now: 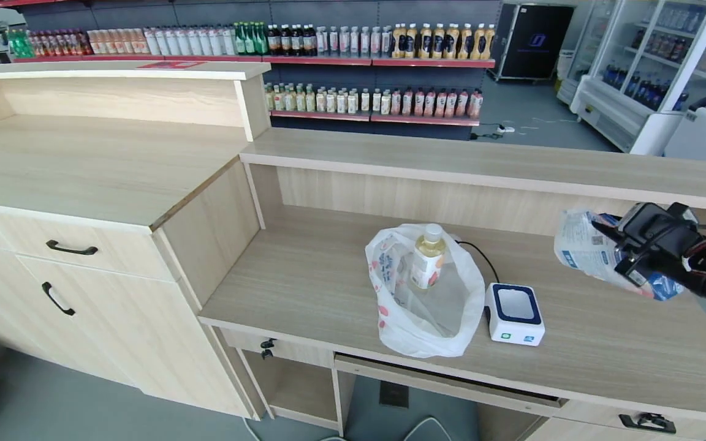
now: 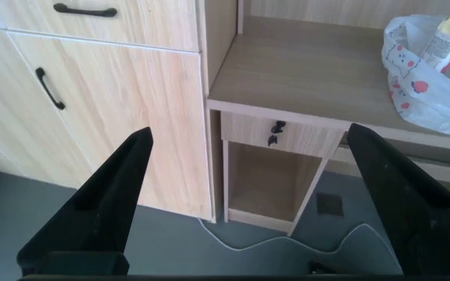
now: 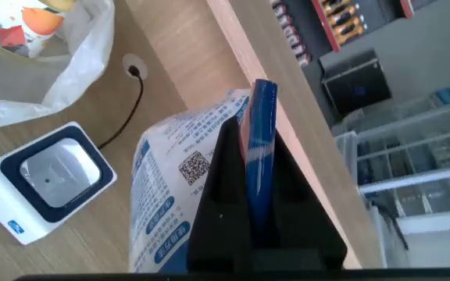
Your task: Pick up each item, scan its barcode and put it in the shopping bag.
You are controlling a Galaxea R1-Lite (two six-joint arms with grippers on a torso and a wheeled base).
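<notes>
My right gripper (image 1: 619,248) is shut on a white and blue snack packet (image 1: 586,248), held in the air above the counter's right part, to the right of the scanner (image 1: 514,313). In the right wrist view the packet (image 3: 178,203) hangs pinched between the fingers (image 3: 225,179), with the scanner (image 3: 49,179) to its left. The white shopping bag (image 1: 445,318) stands open just left of the scanner, with a yellow drink bottle (image 1: 428,263) upright inside. My left gripper (image 2: 248,211) is open, low beside the cabinet, away from the counter top; the bag (image 2: 428,94) is far off.
A black cable (image 1: 482,257) runs from the scanner to the counter's back wall. A raised ledge (image 1: 482,162) borders the counter behind, and a taller cabinet (image 1: 83,177) stands at the left. Shelves of bottles (image 1: 359,67) and fridges (image 1: 647,67) are in the background.
</notes>
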